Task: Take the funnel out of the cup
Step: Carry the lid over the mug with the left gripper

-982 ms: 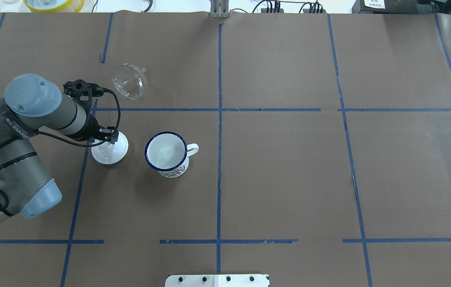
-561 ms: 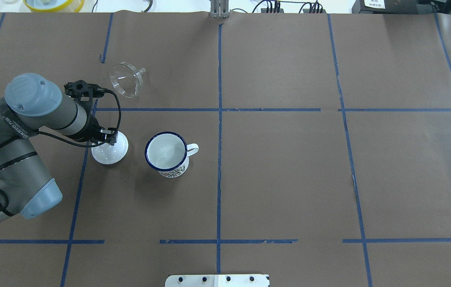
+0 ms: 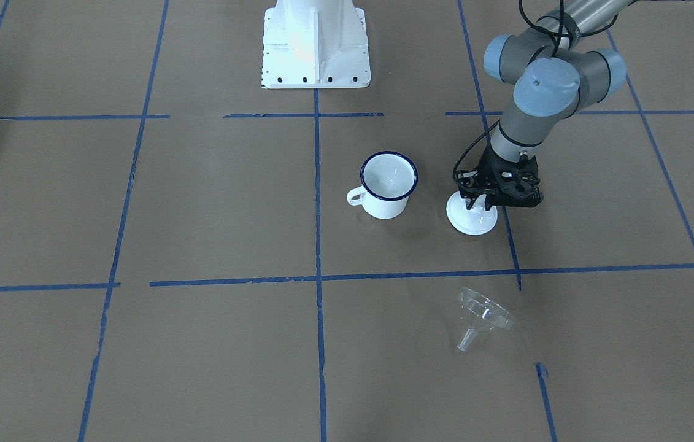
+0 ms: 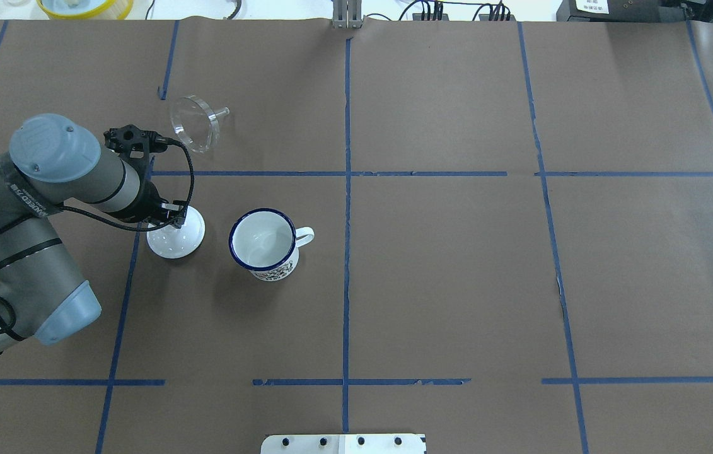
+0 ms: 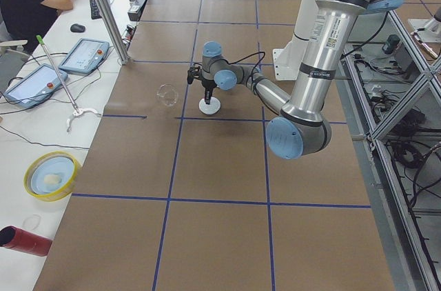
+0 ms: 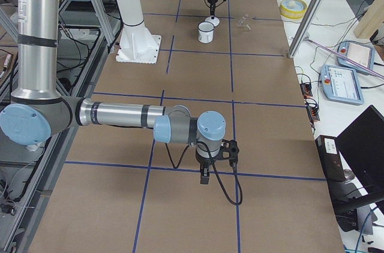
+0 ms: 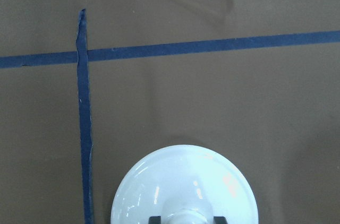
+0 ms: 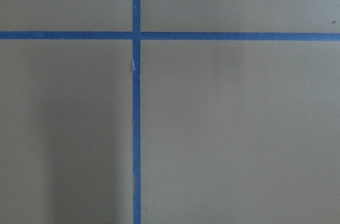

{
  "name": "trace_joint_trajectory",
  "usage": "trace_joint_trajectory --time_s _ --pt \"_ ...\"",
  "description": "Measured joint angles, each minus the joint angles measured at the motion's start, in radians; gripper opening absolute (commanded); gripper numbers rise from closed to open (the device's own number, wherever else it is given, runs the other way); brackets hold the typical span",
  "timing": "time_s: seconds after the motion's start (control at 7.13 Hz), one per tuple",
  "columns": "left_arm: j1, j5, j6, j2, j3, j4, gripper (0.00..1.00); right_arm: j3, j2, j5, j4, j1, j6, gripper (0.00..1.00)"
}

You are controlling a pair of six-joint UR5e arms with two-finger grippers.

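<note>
1. Table [image 4: 457, 284]: brown, gridded with blue tape.
2. Right gripper [image 6: 205, 175]: low over a tape crossing; how far open could not be told.
3. Left gripper [image 3: 485, 205]: closed narrowly on the knob of the lid [image 3: 472, 222].
4. Cup [image 3: 386, 184]: upright, empty, near the lid.
5. Funnel [image 3: 483, 313]: on its side on the table, well apart from the cup.

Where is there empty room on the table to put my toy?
The big squares right of the middle blue tape line are bare paper. So is the strip between the cup and the robot's base plate. It's crowded on the left: funnel, lid and left gripper sit close together.
</note>
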Motion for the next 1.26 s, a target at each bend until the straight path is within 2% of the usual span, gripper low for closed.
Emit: trace_joint_trajectory --time_s 0.28,0.56,0.84,0.98,1.26 --pt "-0.016 -0.010 0.001 0.001 -0.091 0.076 0.00 0.000 0.000 0.000 0.000 0.000 0.000 1.00" --pt "-0.049 -0.018 0.007 -0.043 -0.253 0.325 0.00 0.000 0.000 0.000 0.000 0.000 0.000 1.00" --pt "-0.086 -0.044 0.001 -0.162 -0.348 0.567 0.00 0.000 -0.001 0.000 0.000 0.000 0.000 1.00" --pt "-0.086 -0.062 -0.029 -0.221 -0.354 0.624 0.00 0.000 -0.001 0.000 0.000 0.000 0.000 1.00" --pt "-0.030 -0.072 -0.139 -0.316 -0.298 0.645 0.00 0.000 0.000 0.000 0.000 0.000 0.000 1.00"
